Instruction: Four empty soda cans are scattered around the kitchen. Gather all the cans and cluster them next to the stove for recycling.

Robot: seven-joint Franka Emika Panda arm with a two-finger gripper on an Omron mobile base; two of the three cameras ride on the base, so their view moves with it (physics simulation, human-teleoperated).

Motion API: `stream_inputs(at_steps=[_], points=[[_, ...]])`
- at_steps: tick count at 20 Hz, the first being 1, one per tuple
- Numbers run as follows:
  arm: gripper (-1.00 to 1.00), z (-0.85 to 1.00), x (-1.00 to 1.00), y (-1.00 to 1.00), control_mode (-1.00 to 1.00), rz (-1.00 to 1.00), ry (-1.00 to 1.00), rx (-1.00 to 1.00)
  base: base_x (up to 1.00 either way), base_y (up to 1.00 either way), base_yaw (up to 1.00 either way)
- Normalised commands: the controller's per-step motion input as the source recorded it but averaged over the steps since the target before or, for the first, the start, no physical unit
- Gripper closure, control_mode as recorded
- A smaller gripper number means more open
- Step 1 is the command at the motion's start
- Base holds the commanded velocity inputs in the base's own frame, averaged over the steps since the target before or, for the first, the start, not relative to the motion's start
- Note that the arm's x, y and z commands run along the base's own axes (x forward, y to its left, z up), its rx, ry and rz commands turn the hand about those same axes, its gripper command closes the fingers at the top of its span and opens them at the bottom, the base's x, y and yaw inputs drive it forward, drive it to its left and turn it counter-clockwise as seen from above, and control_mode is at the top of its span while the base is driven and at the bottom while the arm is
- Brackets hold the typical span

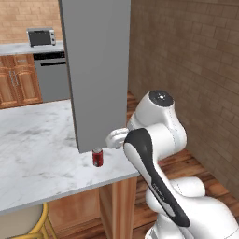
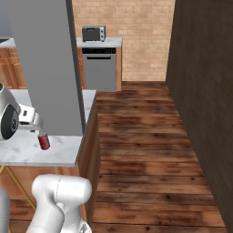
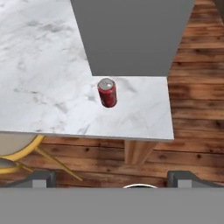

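One red soda can [image 1: 97,157] [image 2: 43,141] [image 3: 107,92] with a silver top stands upright on the marble island counter [image 1: 37,149] [image 3: 39,65]. It is close to the counter's corner, just in front of the foot of a grey pillar. My gripper [image 3: 113,179] hovers well above the can and a little toward the counter's near edge, looking down on it. Its fingertips [image 3: 41,177] stand wide apart, open, with nothing between them. My white hand [image 1: 114,138] [image 2: 29,117] hangs beside the pillar. The stove is out of view.
The grey pillar [image 1: 95,70] [image 2: 48,63] [image 3: 131,35] rises from the counter right behind the can. A yellow-legged stool [image 1: 23,224] [image 3: 13,148] sits below the counter's near edge. At the back stand a toaster oven [image 1: 41,36] [image 2: 93,32] and a steel dishwasher [image 2: 101,68]. Wood floor [image 2: 145,150] lies to the right.
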Motion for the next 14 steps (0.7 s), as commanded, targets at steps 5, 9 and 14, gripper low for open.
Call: stream_inputs(at_steps=[5,9,14], points=[[-1.00,-0.18,0.25,0.12,-1.00,0.00,0.03,0.00,0.00,0.00,0.00],[-1.00,-0.18,0.29,0.14,-1.00,0.00,0.00,0.00,0.00,0.00,0.00],[-1.00,-0.13,0.30,0.12,-1.00,0.00,0.00,0.00,0.00,0.00,0.00]])
